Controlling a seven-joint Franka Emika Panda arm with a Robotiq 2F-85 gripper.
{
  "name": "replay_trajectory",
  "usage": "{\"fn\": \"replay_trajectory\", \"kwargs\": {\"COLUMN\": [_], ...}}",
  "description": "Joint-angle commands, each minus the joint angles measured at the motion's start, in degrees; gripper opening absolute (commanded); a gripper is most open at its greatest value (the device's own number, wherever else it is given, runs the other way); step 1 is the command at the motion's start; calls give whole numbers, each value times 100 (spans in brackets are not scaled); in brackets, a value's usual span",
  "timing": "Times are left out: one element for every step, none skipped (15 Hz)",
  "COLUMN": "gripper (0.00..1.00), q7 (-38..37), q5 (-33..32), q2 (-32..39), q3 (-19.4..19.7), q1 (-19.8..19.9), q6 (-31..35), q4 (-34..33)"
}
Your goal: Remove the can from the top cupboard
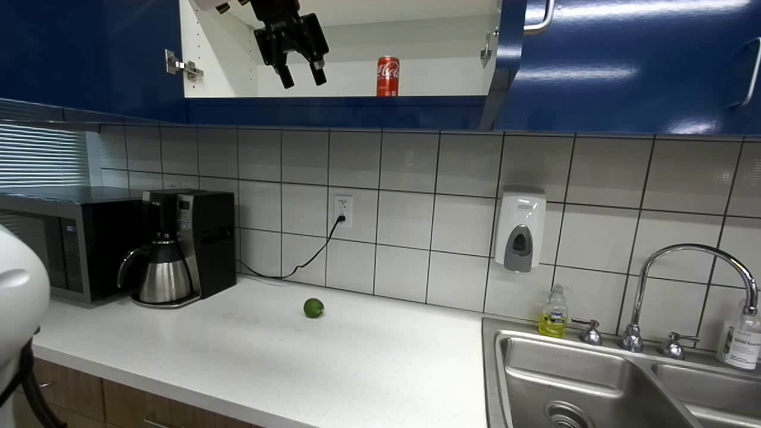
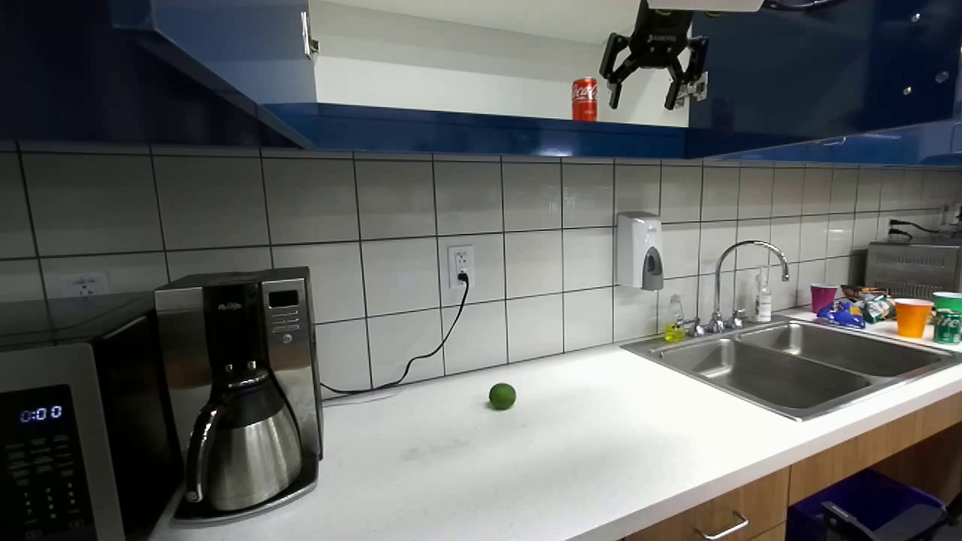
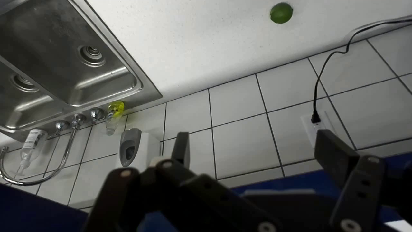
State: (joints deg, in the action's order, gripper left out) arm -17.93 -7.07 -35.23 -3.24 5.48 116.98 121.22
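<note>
Fingers point(image 3: 336, 158) spread wide and empty, I was, by my judgement, at the approach: the can point(image 1: 387, 77) stood apart from and seemingly beyond them in the top cupboard point(image 1: 335, 112), so next I needed to reach inward, straddle it and close.

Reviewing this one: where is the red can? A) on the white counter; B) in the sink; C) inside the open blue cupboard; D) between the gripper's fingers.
C: both exterior views show the red can upright inside the open blue cupboard, apart from the open gripper.
</note>
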Motion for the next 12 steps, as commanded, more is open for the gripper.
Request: {"fn": "replay_trajectory", "kwargs": {"gripper": [100,100,100,100,100,100,100,100,100,100,100,100], "q7": [96,88,96,95,94,82,77,74,73,61,55,40], "q5": [-79,-86,-86,-89,-86,-90,-96,-105,-99,-126,-149,-164], "q2": [428,535,639,724,822,924,1030,1126,1237,1320,1428,1540], "q3": [58,80,109,127,144,158,167,168,170,161,151,151], "q1": [110,121,124,129,133,142,144,145,136,135,130,127], "q6": [88,100,118,128,142,142,124,104,74,78,71,76], "q4": [-554,-691,-836,-961,-1108,-1266,-1425,-1574,-1734,-1852,-2000,-2146]}}
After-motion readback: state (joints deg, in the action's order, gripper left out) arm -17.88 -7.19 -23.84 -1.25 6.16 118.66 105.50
